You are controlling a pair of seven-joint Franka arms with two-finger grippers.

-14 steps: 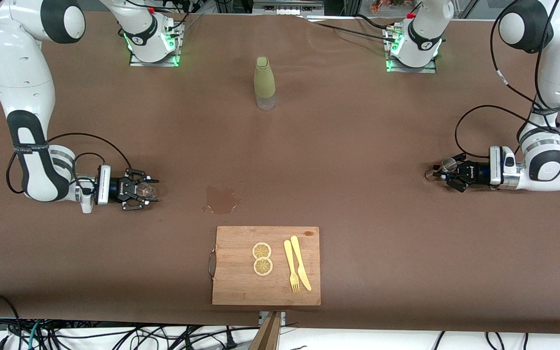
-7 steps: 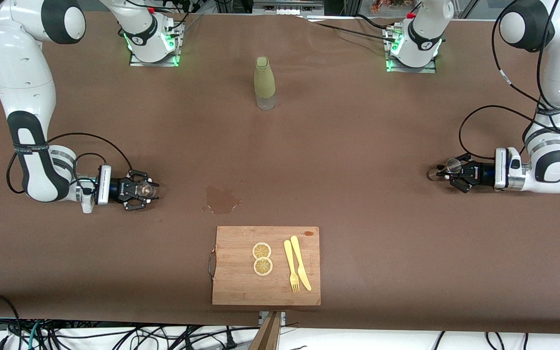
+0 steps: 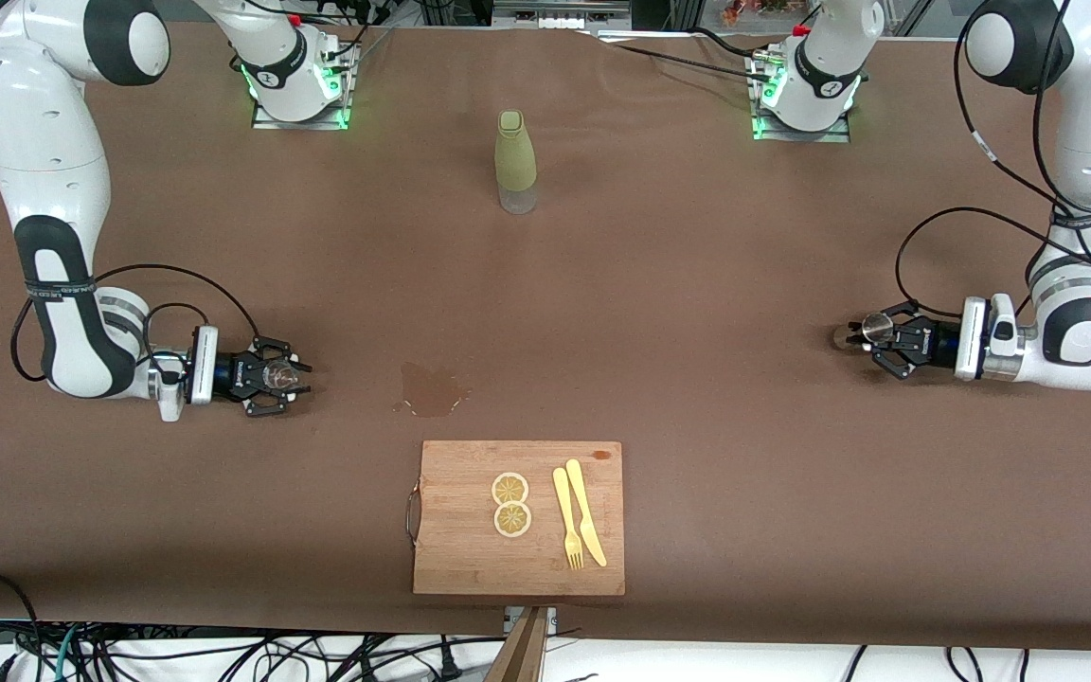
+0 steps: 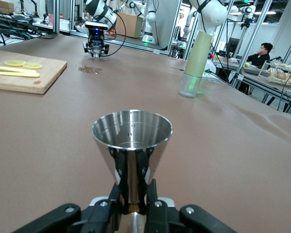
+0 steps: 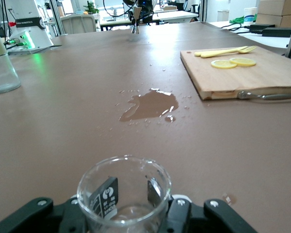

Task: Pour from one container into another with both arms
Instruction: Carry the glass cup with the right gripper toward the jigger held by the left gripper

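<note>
The steel jigger (image 3: pixel 878 327) (image 4: pixel 132 141) stands upright in my left gripper (image 3: pixel 872 333) (image 4: pixel 134 206), which is shut on its narrow waist, low over the table at the left arm's end. Its upper cone looks empty. The small clear glass (image 3: pixel 279 376) (image 5: pixel 124 190) is upright in my right gripper (image 3: pixel 273 377) (image 5: pixel 128 194), which is shut on it, low over the table at the right arm's end. Its black pads (image 5: pixel 103 195) show through the glass wall. The two grippers are far apart.
A wet puddle (image 3: pixel 430 390) (image 5: pixel 150 104) lies on the brown cloth between the grippers. Nearer the front camera is a wooden cutting board (image 3: pixel 517 549) with lemon slices (image 3: pixel 510 504), a yellow fork and a knife. An olive-green bottle (image 3: pixel 515 161) (image 4: pixel 196 57) stands between the bases.
Both grippers have barely moved in the front view, each still holding its container. The left forearm has drawn a little toward its end of the table.
</note>
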